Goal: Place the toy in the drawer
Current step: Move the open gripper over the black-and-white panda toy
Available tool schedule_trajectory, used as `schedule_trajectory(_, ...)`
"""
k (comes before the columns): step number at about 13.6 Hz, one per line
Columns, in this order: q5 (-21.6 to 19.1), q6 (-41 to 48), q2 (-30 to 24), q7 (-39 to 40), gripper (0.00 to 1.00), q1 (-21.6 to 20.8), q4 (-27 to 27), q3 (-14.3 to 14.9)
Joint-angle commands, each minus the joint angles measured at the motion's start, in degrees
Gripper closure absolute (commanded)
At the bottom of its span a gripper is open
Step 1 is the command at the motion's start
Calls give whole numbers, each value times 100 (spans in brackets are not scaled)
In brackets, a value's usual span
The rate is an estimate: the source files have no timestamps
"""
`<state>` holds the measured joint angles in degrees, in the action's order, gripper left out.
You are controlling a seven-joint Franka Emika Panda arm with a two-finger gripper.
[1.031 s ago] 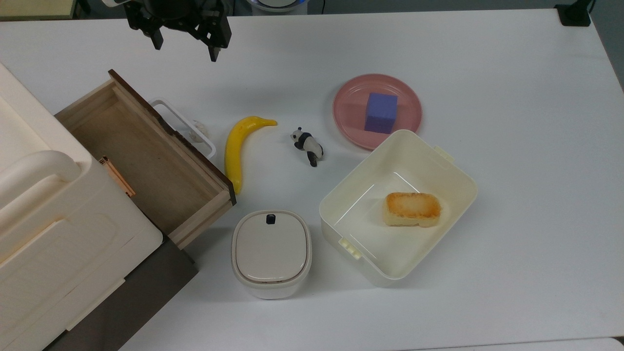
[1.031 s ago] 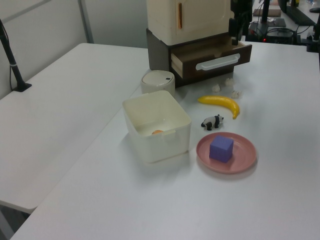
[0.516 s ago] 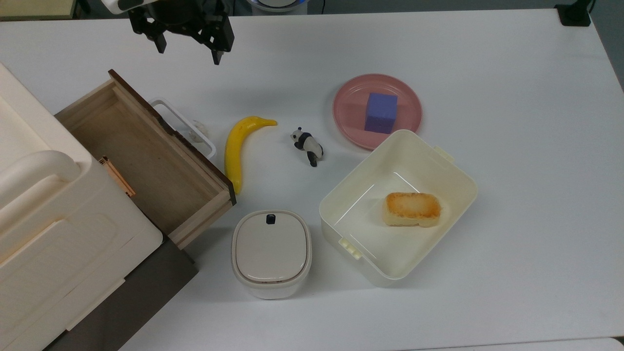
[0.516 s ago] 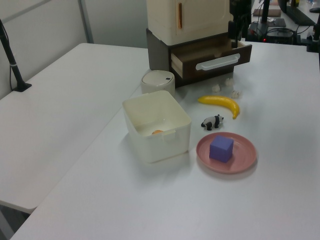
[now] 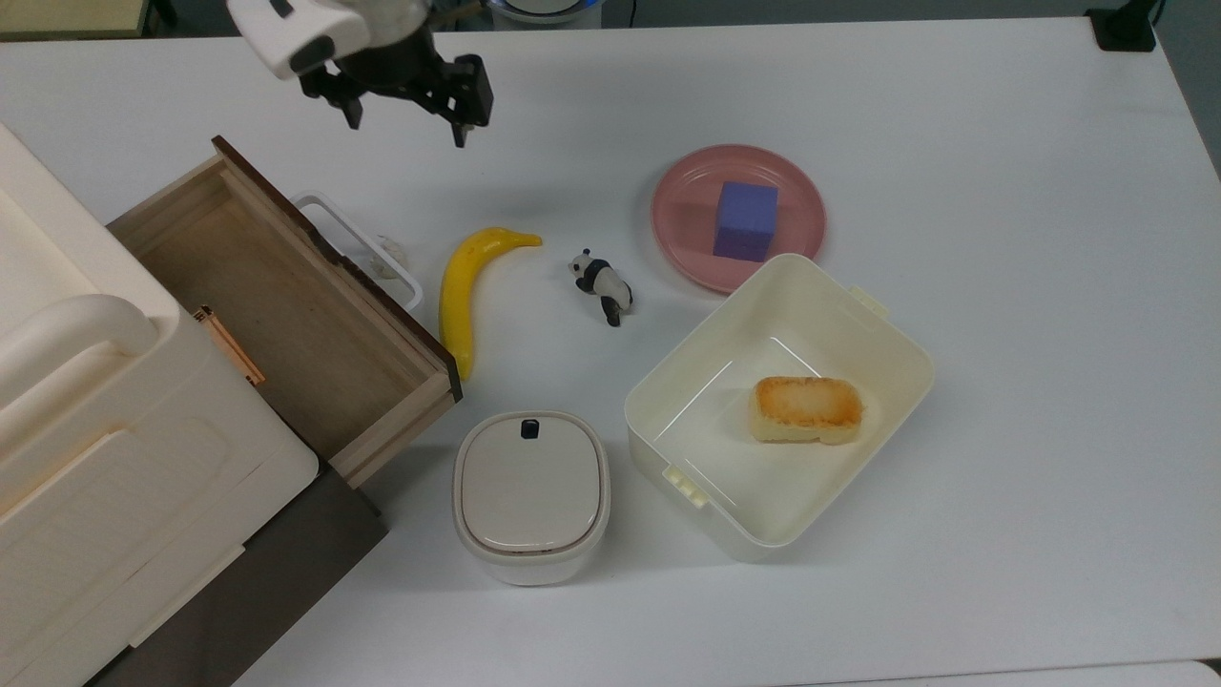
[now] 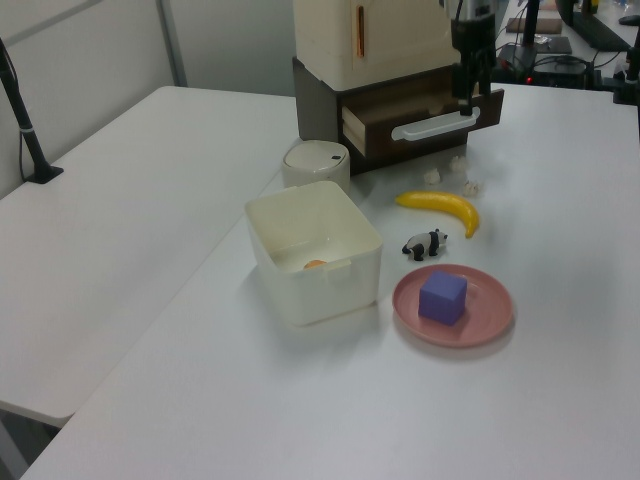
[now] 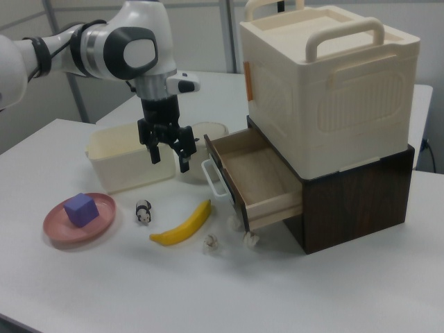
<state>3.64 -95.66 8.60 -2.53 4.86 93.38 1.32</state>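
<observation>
The toy (image 5: 602, 283) stands free on the tabletop (image 5: 1002, 191) at the banana's (image 5: 467, 286) three o'clock in the top view, likely light and rigid, best pinched across its body by the empty, spread-fingered gripper (image 5: 408, 110) hovering at its ten o'clock.

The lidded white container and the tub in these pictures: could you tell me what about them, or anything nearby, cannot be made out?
- Lidded white container: its contents, hidden by its shut lid in the top view.
- Cream tub: in the left view its near wall hides most of the toasted bread.
- Small whitish lumps by the drawer: too small to identify.
- Toy: its face is too small to read in the left view.
</observation>
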Motion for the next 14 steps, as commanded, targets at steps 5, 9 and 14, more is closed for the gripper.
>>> schedule_trajectory(5,31,-910,-8,-37,0,-556,1173,26)
schedule_trajectory(9,75,-1102,211,-37,0,-802,1147,26)
schedule_trajectory(14,128,-1656,1011,1691,0,-1040,787,26)
